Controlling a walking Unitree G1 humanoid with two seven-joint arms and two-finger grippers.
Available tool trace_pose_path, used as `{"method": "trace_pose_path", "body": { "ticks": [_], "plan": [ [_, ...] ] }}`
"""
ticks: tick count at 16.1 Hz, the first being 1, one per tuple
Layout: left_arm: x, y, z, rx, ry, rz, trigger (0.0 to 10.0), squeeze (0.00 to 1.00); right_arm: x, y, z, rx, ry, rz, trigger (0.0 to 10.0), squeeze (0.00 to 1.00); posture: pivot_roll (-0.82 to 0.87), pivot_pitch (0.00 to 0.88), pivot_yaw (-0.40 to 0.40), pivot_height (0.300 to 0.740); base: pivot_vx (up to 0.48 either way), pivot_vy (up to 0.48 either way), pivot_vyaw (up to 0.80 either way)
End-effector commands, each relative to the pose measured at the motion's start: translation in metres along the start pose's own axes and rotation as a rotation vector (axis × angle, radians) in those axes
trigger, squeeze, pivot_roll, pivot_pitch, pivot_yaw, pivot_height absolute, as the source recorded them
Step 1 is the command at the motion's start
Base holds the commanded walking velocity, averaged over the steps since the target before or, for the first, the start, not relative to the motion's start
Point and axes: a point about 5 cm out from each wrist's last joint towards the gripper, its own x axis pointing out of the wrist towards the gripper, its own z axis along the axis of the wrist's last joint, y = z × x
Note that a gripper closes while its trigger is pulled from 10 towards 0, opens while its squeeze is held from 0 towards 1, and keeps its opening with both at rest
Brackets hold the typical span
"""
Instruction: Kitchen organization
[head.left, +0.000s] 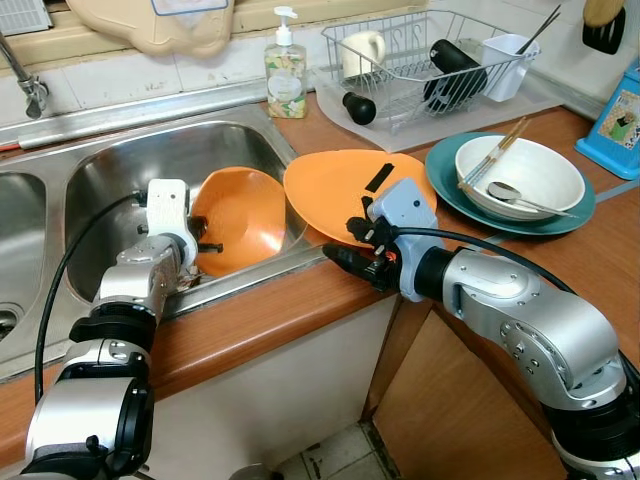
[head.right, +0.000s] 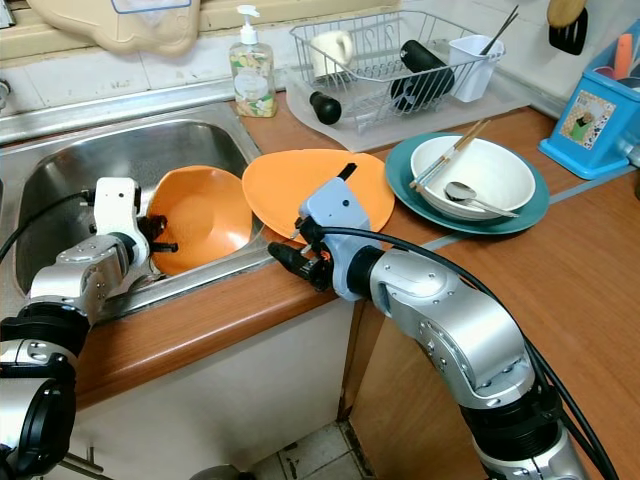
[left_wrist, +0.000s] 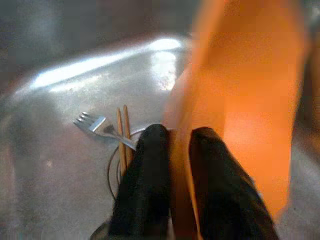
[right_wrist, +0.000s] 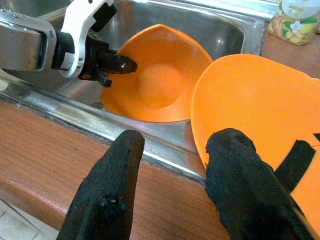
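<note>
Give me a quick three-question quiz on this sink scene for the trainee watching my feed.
1. True or false: the left gripper is clamped on the rim of the orange bowl.
2. What lies on the sink floor? A) fork and chopsticks B) a mug C) a sponge
3. Fill in: the white bowl sits on a ____ plate.

Key: 1 true; 2 A, the fork and chopsticks; 3 teal. The right gripper is open beside the orange plate.

Orange bowl (head.left: 245, 215) tilted in sink (head.left: 120, 165)
</note>
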Motion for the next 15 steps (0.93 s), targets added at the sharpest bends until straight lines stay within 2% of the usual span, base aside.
{"method": "trace_pose_path", "body": {
  "ticks": [1, 7, 9, 10, 11, 13, 14, 15],
  "plan": [
    [0.001, -0.001, 0.007, 0.015, -0.009, -0.006, 10.0, 1.0, -0.001, -0.001, -0.003, 0.001, 0.014, -0.008, 10.0, 0.0, -0.15, 0.0, 0.062, 0.74, 0.0, 0.0, 0.0],
    [0.001, 0.002, 0.01, 0.036, -0.019, 0.004, 10.0, 1.0, 0.0, -0.003, -0.002, -0.006, 0.015, -0.016, 10.0, 0.0, -0.16, 0.0, 0.06, 0.74, 0.0, 0.0, 0.0],
    [0.0, 0.005, 0.017, 0.092, -0.079, 0.027, 10.0, 1.0, -0.001, -0.004, -0.003, -0.013, 0.014, -0.025, 10.0, 0.0, -0.16, 0.0, 0.055, 0.74, 0.0, 0.0, 0.0],
    [-0.003, 0.004, 0.029, 0.17, -0.165, 0.022, 10.0, 0.94, -0.003, -0.006, -0.003, -0.019, 0.012, -0.041, 10.0, 0.0, -0.16, 0.0, 0.053, 0.74, 0.0, 0.0, 0.0],
    [-0.003, 0.004, 0.029, 0.17, -0.165, 0.022, 10.0, 0.94, -0.003, -0.006, -0.003, -0.019, 0.012, -0.041, 10.0, 0.0, -0.16, 0.0, 0.053, 0.74, 0.0, 0.0, 0.0],
    [-0.008, 0.001, 0.044, 0.299, -0.27, 0.016, 10.0, 0.48, -0.006, -0.013, -0.003, -0.015, 0.005, -0.096, 10.0, 0.0, -0.16, 0.0, 0.054, 0.74, 0.0, 0.0, 0.0],
    [-0.01, -0.002, 0.045, 0.348, -0.282, -0.005, 10.0, 0.25, -0.007, -0.016, -0.004, -0.007, 0.004, -0.121, 10.0, 0.0, -0.17, 0.0, 0.058, 0.74, 0.0, 0.0, 0.0],
    [-0.011, -0.005, 0.045, 0.384, -0.29, -0.024, 10.0, 0.06, -0.009, -0.018, -0.004, -0.001, 0.003, -0.14, 10.0, 0.0, -0.17, 0.0, 0.059, 0.74, 0.0, 0.0, 0.0]
  ]
}}
